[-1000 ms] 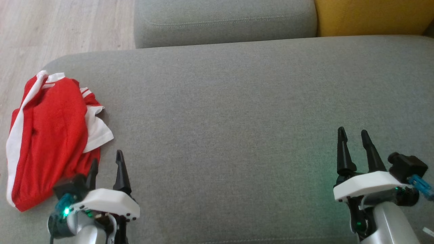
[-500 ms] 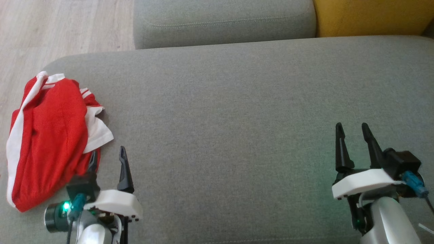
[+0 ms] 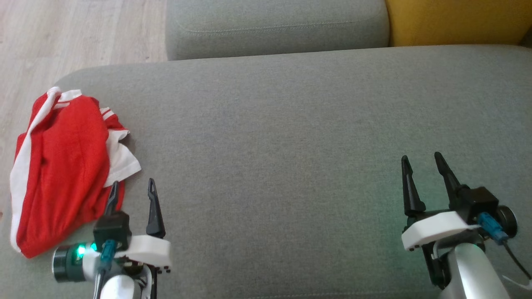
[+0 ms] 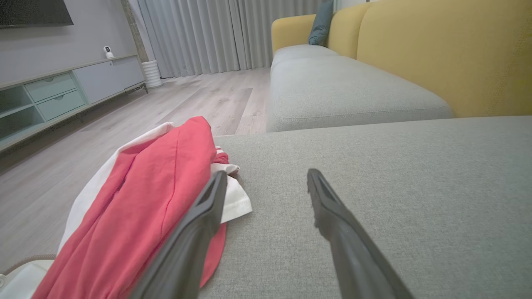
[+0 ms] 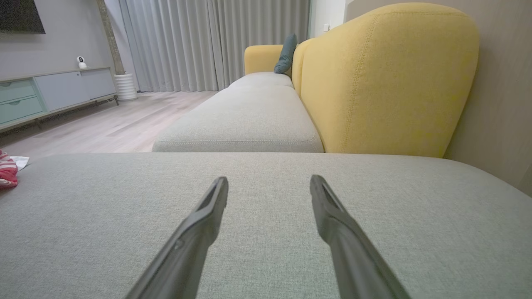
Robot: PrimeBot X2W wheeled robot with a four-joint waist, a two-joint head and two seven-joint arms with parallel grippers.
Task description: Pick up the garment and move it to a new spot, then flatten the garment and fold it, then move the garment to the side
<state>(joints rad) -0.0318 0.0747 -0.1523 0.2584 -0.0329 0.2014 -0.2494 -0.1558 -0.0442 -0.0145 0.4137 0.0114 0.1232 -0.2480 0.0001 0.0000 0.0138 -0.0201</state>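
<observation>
A red garment [image 3: 62,166] with white stripes lies bunched at the left end of the grey sofa seat [image 3: 291,137], part of it hanging over the edge. In the left wrist view the garment [image 4: 145,199] sits just left of my fingers. My left gripper [image 3: 132,186] is open at the garment's near right corner, its left fingertip over the red cloth and nothing between the fingers. Far to the right, my right gripper [image 3: 420,158] is open and empty above bare cushion. A small piece of the garment [image 5: 7,172] shows at the right wrist view's left edge.
A second grey seat cushion [image 3: 276,25] lies beyond, with a yellow backrest [image 3: 457,20] at the back right. Wooden floor [image 3: 62,33] runs past the sofa's left end. The left wrist view shows a low TV cabinet [image 4: 62,91] and curtains [image 4: 208,33].
The left gripper has stayed at the garment's corner and its wrist has rolled. The right gripper has shifted slightly left. The garment has not moved.
</observation>
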